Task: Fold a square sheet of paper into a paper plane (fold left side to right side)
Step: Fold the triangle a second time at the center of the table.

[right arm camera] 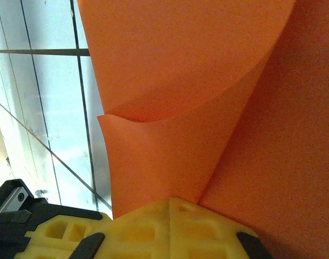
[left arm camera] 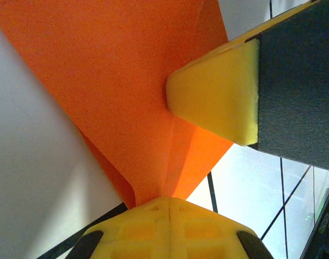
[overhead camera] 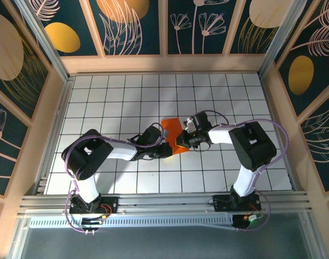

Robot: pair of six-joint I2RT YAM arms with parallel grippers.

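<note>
The square sheet of paper, bright orange, lies folded into a creased wedge near the middle of the white grid table. My left gripper reaches it from the left, and the right gripper meets it from the right. In the left wrist view the paper narrows into my shut left gripper, and a yellow finger of the right gripper rests on the sheet. In the right wrist view layered orange paper runs into the shut right gripper. Parts of the sheet's left and right sides are hidden under the grippers.
Wooden walls with dark floral panels fence the table on three sides. A metal rail with both arm bases runs along the near edge. Part of the left gripper's yellow body sits close at the lower left of the right wrist view.
</note>
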